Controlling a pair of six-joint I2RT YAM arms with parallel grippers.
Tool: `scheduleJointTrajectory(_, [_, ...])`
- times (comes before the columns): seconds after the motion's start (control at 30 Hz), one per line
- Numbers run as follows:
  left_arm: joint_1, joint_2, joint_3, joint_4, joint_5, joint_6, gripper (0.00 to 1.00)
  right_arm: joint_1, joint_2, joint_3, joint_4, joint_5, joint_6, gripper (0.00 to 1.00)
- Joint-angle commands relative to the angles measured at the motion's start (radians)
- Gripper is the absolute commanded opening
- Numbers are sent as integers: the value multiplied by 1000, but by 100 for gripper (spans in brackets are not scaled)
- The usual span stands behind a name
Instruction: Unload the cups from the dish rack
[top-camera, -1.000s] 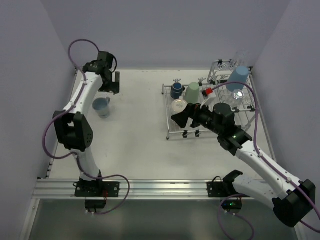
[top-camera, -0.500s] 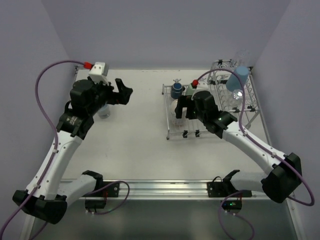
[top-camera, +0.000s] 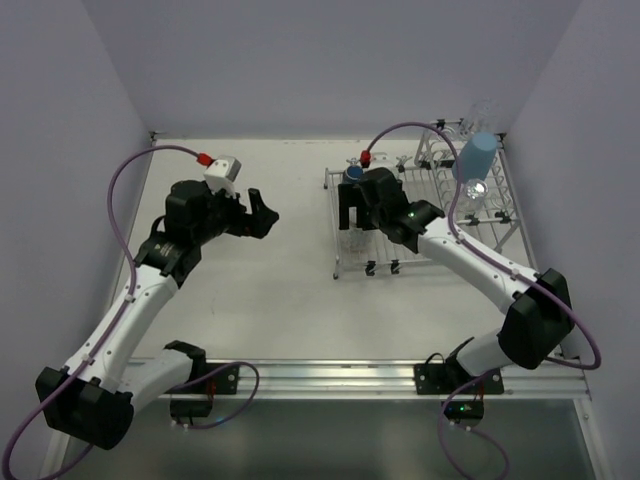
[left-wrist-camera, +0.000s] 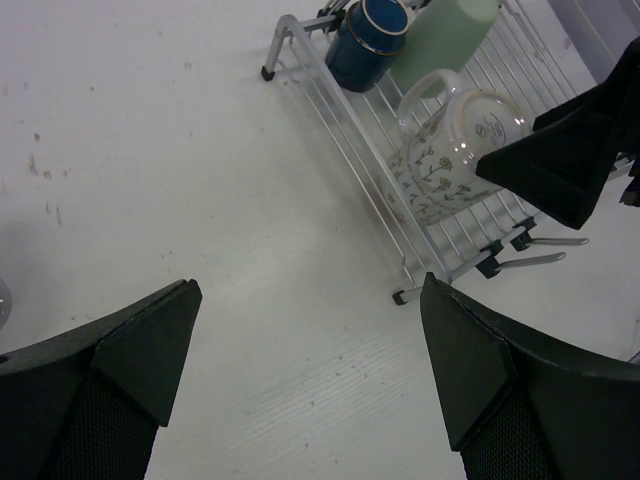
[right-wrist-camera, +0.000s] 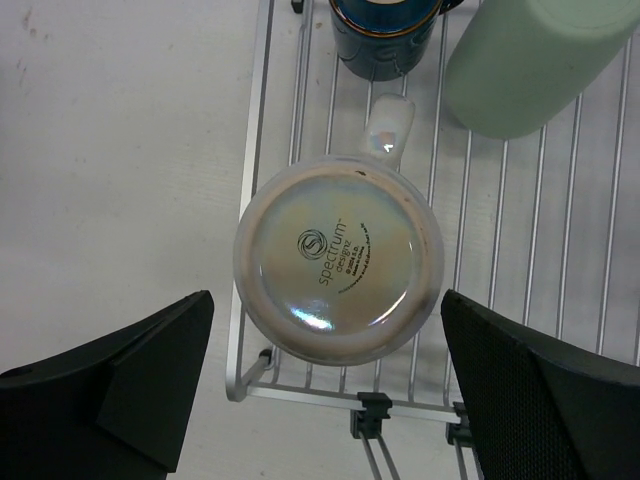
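You've got walls (top-camera: 330, 60) pale lilac, plain, three sides | tabletop (top-camera: 290, 270) white, lightly scuffed | aluminium rail (top-camera: 320, 375) along near edge | light even

The left hand (top-camera: 264, 212) hangs above the table (top-camera: 280, 290), fingers apart, well left of the dish rack (top-camera: 500, 215). The right hand (top-camera: 358, 212) hovers over the rack's flat grid, fingers spread, with the dark blue mug (top-camera: 353, 173) just beyond it at the far edge. A light blue tumbler (top-camera: 475, 157) sits on the raised section.

Straight below my right gripper (right-wrist-camera: 328, 320), the upturned whitish cup (right-wrist-camera: 338, 262) reads "spectrum" on its base; the smaller lines are unreadable.
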Motion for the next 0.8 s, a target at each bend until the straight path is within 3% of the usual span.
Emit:
scheduleJointTrajectory(0.0, [-8, -8, -18, 66, 33, 27, 100, 3, 33, 60, -46, 46, -18, 99])
scheduleJointTrajectory(0.3, [-8, 11, -35, 76, 46, 25, 100, 2, 133, 120, -53, 73, -36, 99])
scheduleJointTrajectory(0.77, [-8, 14, -52, 106, 193, -56, 100, -1, 216, 142, 11, 79, -53, 99])
